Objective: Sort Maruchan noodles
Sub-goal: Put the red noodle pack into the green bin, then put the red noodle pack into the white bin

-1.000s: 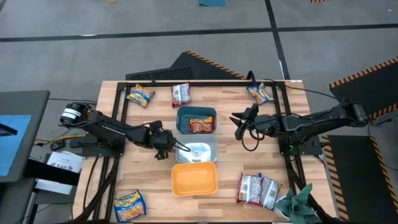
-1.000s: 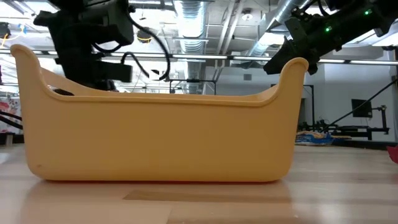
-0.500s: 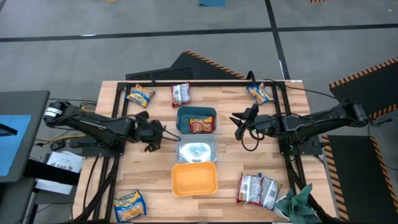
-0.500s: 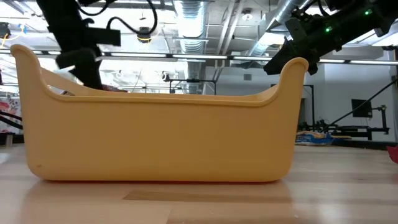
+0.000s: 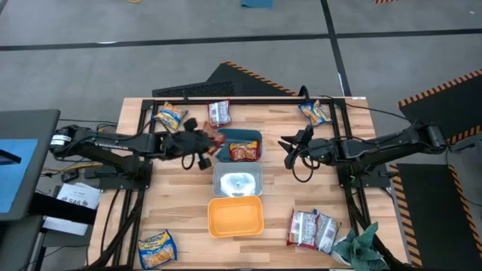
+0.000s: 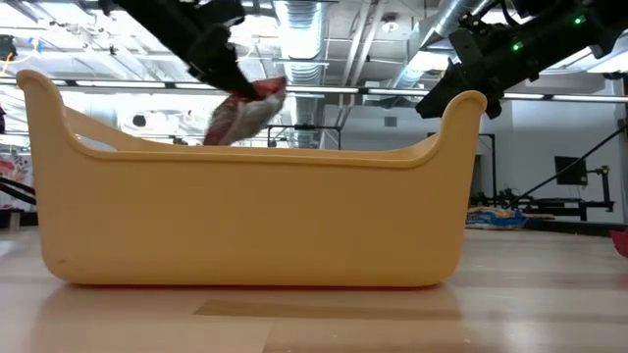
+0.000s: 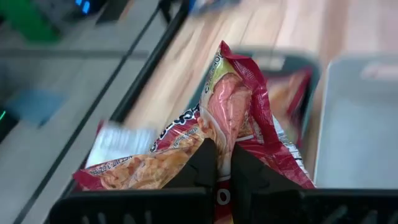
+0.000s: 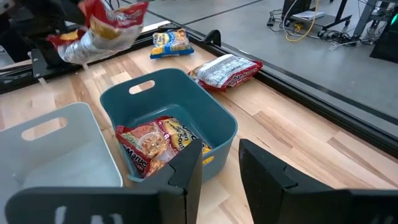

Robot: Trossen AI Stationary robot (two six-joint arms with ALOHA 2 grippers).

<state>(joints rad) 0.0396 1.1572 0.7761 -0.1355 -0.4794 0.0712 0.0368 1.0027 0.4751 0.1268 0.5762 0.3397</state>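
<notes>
Beside the teal bin (image 5: pixel 238 145), at its outer left rim, my left gripper (image 5: pixel 202 141) hung above the table with its fingers (image 7: pixel 205 163) pinched fully together on the lower edge of a red packet (image 7: pixel 231 124) of Maruchan noodles, the crinkled plastic rising from between them and fanning out to either side. I held it by that thin edge so the body of the packet hung free of me and, as I judged it, could drop cleanly once it was over the bin. From my right wrist I could see the red packet lifted clear of the wood, near the bin's far corner and not yet over its opening. Inside the teal bin lay another red packet (image 8: pixel 152 144) of the same kind, which is why I took this bin as the target. Next to the teal bin stood the white bin (image 5: pixel 238 181), and past that the orange bin (image 5: pixel 236 215). My right gripper (image 5: pixel 287 151) waited on the other side of the teal bin, its fingers partly open and holding nothing. Beyond the teal bin, towards the table's far edge, a silver packet (image 5: pixel 219 113) and a yellow packet (image 5: pixel 169 116) were still unsorted, with a further yellow packet (image 5: pixel 315 112) off to the right.
</notes>
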